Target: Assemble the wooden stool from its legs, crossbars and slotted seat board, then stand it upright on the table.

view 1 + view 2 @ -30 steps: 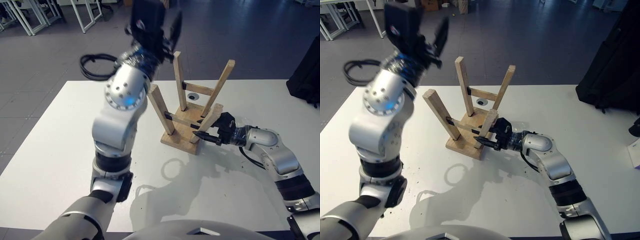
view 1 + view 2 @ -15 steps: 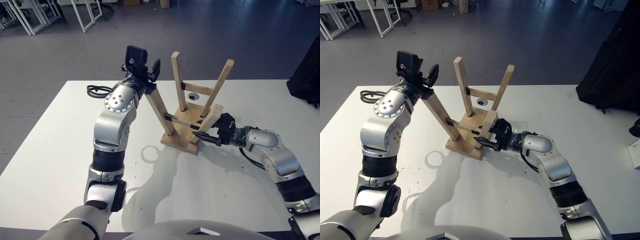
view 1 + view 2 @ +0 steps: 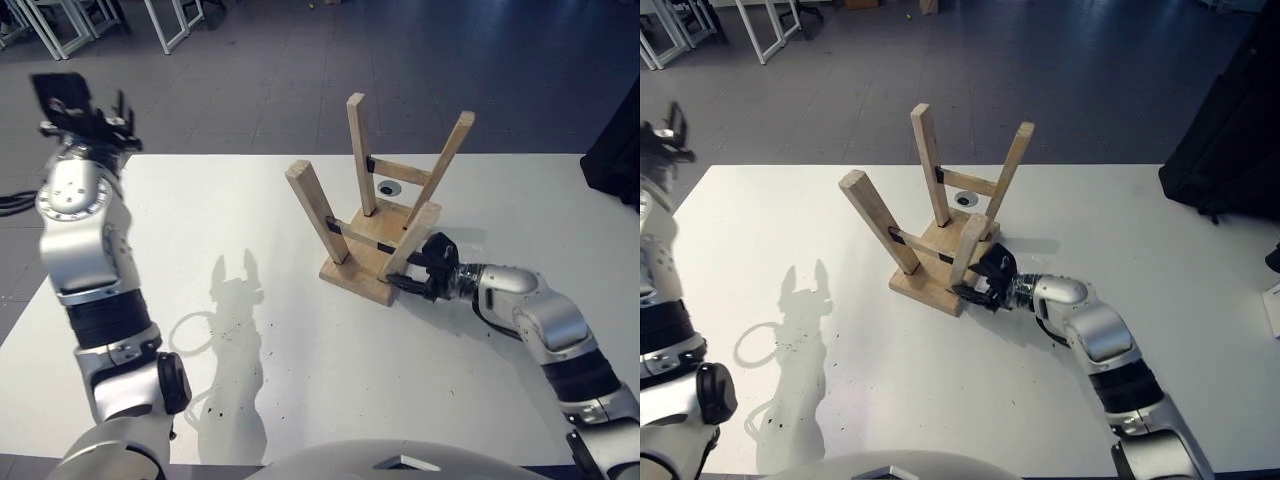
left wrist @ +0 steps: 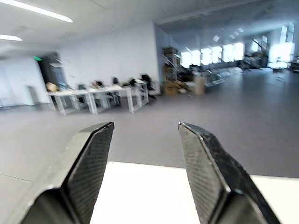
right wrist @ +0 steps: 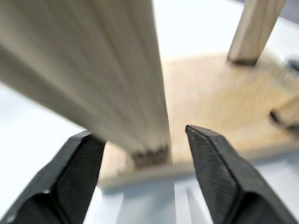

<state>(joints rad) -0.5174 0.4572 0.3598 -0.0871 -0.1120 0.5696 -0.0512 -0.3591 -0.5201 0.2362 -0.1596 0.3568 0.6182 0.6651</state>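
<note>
Swung off the upturned pale wooden stool (image 3: 362, 278), which sits seat-down on the white table (image 3: 230, 210), my left tool (image 4: 145, 125) now hangs raised near its far left corner, half open and empty. Right wrist view settles what the head views blur: right tool (image 5: 140, 133) parted, straddling the near leg (image 5: 117, 70) at its base.

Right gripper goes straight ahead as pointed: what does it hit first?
The near stool leg, at its base on the seat board. The right gripper is open, fingers either side of it. Remaining gap unclear.
</note>
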